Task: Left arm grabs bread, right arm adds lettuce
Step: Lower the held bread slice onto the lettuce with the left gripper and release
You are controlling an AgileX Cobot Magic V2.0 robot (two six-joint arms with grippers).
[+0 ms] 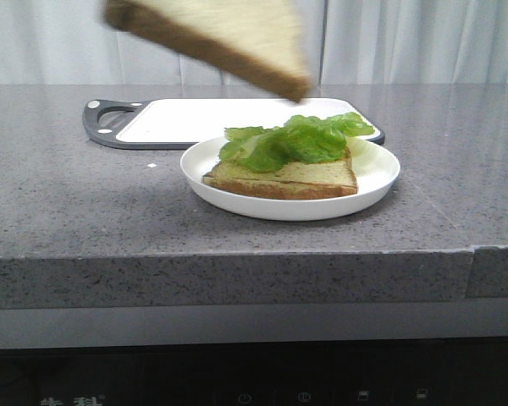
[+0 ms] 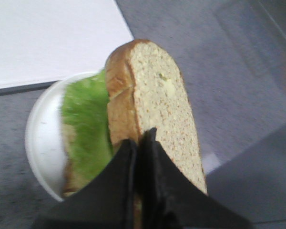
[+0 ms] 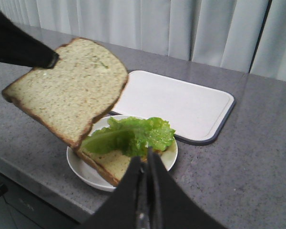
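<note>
My left gripper [image 2: 142, 140] is shut on the bread [image 2: 155, 107], a thick tan speckled slice with brown crust, held tilted in the air above the plate; it shows at the top of the front view [image 1: 216, 34] and in the right wrist view [image 3: 69, 88], with a left finger [image 3: 24, 45] at its corner. The green ruffled lettuce [image 1: 292, 139] lies on a thinner slice [image 1: 288, 179] in the white plate [image 1: 377, 173]; the lettuce also shows in both wrist views [image 2: 86, 121] [image 3: 133, 133]. My right gripper [image 3: 145, 155] is shut and empty, just short of the plate.
A white cutting board with a dark grey rim [image 1: 118, 127] lies behind the plate on the grey stone counter. The counter's front edge [image 1: 237, 254] runs close below the plate. White curtains hang at the back.
</note>
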